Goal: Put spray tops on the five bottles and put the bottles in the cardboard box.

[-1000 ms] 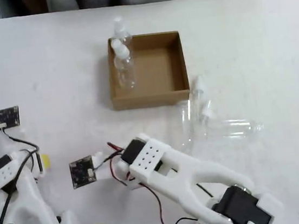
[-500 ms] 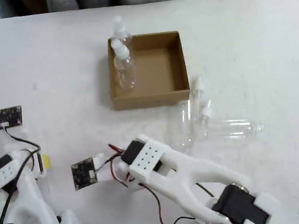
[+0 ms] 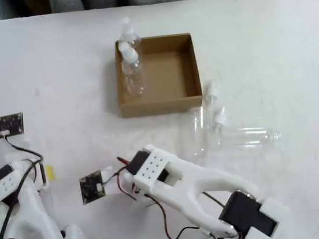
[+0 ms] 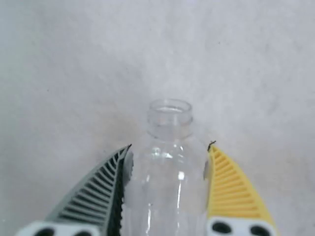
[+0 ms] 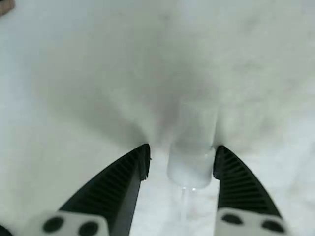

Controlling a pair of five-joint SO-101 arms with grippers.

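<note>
Left gripper [image 4: 170, 146] clamps the uncapped bottle [image 4: 167, 191], right gripper [image 5: 182, 147] pinches a spray top [image 5: 192, 164]: its dip tube [image 5: 184, 199] should enter the bottle squarely.

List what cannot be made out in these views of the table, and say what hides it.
1. Left wrist view: the held bottle; its base is cut off by the picture edge.
2. Right wrist view: the spray top; its thin tube is blurred.
3. High view: how many clear bottles lie beside the box; they overlap.
</note>
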